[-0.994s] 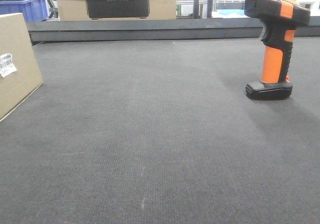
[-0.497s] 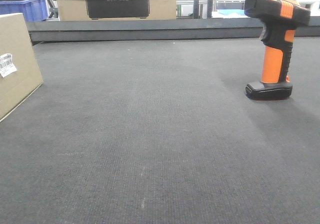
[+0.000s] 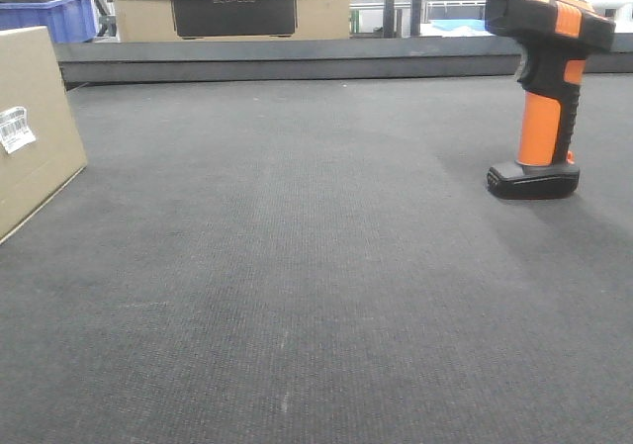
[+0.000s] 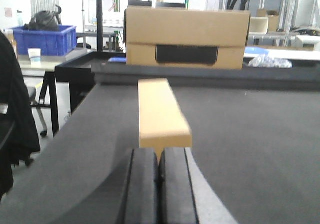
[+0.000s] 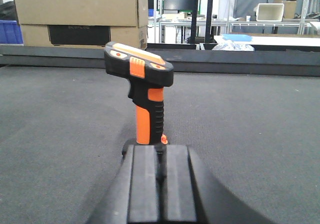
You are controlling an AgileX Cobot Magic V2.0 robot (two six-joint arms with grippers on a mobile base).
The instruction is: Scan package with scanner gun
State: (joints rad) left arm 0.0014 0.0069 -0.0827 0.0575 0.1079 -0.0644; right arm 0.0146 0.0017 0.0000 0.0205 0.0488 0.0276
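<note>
While the dark grey mat (image 3: pixel 297 266) stretches wide across the front view, the package (image 3: pixel 30 128) stands at its far left edge, cut off by the frame, with a small white barcode label (image 3: pixel 14 129) on the side that faces the camera. Well apart from it, at the right of the mat, the scanner gun (image 3: pixel 542 88) stands upright on its flat black base, its black and orange head pointing left. No arm shows in the front view. From the left wrist view, the left gripper (image 4: pixel 159 184) has its two black fingers (image 4: pixel 142 189) pressed together with only a thin seam between them, holding nothing; the package (image 4: pixel 161 112) lies just beyond the fingertips, straight ahead and in line with that seam, its narrow end toward the camera. Whether the tips touch the cardboard cannot be told. From the right wrist view, the right gripper (image 5: pixel 159 184) is likewise clenched on nothing, and the scanner gun (image 5: pixel 142 92) stands directly in front of it, its base partly hidden behind the fingertips. Behind the mat's raised dark rim sits a larger cardboard box (image 3: pixel 227 4) with a dark panel, and a blue crate (image 3: pixel 54 14) shows at upper left.
</note>
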